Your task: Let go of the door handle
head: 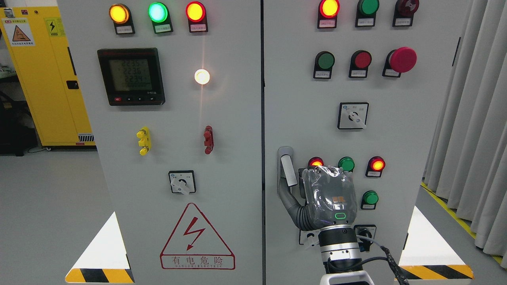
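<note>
The grey door handle (288, 168) stands upright near the left edge of the right cabinet door (396, 138), its silver lever swung slightly outward. My right hand (294, 190), wrapped in clear plastic, comes up from the bottom edge and sits just right of the handle. Its ribbed grey thumb (286, 198) hooks around the handle's lower end from below and left. The other fingers are hidden behind the back of the hand. My left arm does not show.
Lit and unlit indicator lamps (346, 164), push buttons and a rotary switch (353, 115) surround the hand on the right door. A red emergency button (403, 59) sticks out higher up. The left door (178, 158) carries a meter. Grey curtains (471, 138) hang at right.
</note>
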You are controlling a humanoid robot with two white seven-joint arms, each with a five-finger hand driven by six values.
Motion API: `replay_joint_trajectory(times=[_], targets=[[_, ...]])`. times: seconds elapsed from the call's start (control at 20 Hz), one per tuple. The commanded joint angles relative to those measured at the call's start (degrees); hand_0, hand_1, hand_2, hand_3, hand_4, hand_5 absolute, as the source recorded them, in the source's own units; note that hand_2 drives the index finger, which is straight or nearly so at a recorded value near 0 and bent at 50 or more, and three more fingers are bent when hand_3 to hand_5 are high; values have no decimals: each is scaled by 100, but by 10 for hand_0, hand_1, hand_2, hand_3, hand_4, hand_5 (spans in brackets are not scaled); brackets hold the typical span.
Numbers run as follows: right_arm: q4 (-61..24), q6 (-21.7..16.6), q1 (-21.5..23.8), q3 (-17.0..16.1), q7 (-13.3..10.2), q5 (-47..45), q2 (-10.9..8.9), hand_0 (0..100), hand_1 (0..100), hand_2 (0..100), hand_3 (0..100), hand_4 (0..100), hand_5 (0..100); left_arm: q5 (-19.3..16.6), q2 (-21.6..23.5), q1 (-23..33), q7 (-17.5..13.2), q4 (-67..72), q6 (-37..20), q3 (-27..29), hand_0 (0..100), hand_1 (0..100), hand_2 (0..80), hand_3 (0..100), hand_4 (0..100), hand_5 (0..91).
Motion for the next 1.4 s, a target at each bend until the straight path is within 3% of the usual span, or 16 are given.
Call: replay_joint_trajectory(times=[0.0, 0.25, 1.35], targets=[[-18, 9, 24, 0, -13, -1, -8, 634, 370, 946, 1000, 1000, 1000, 0, 0, 0, -2, -70, 2, 0, 120, 556, 0, 0, 0, 0], [-80, 9, 24, -9, -13, -1, -8, 565, 378, 945, 1000, 1000, 1000, 0, 0, 0, -2, -70, 2, 0, 120, 556, 0, 0, 0, 0], [-133, 9, 85, -141, -22, -19, -52, 491, 376, 943, 1000, 1000, 1000, 0, 0, 0, -2, -70, 2, 0, 120, 556, 0, 0, 0, 0]])
